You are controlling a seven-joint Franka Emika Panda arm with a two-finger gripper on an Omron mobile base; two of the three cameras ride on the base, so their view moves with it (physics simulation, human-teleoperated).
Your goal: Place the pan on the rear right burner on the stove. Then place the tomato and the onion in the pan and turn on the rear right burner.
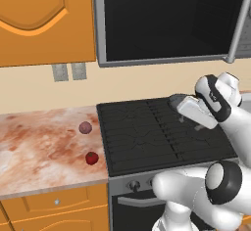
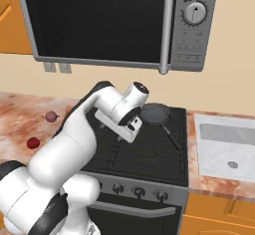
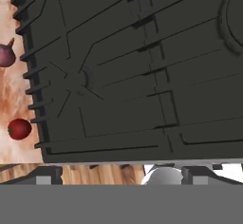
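Stove (image 1: 147,142): wide black cooktop w/ ridged grates, set btw the marbled counter (image 1: 39,147) on its left edge and a counter w/ a white sink (image 2: 229,149) past its right edge. Grey front panel w/ dark knobs (image 2: 139,191) and a bar handle below. Microwave (image 2: 114,22) hangs on the wall above, door dark, dial at its right end. Orange cabinet (image 1: 44,19) at upper left of the left base view, two grey wall outlets (image 1: 68,71) under it.

Arm reaches over the cooktop's middle, hand tilted down toward the grates. Gripper (image 3: 121,174): in the hand view two dark tips at the bottom stand wide apart w/ nothing btw them, so jaws are spread, holding nothing.

Pan (image 2: 155,114): small round dark grey, sitting on the rear right burner (image 2: 167,122) at the cooktop's far right corner; black handle runs toward the front right edge of the stove. Hand is just beside it, not touching as far as I can tell.

Onion (image 1: 85,127): dull purple ball on the counter, near the stove's left edge, toward the back.

Tomato (image 1: 91,158): bright red ball on the same counter, near the stove's left edge, closer to the counter's front edge; apart from the onion.
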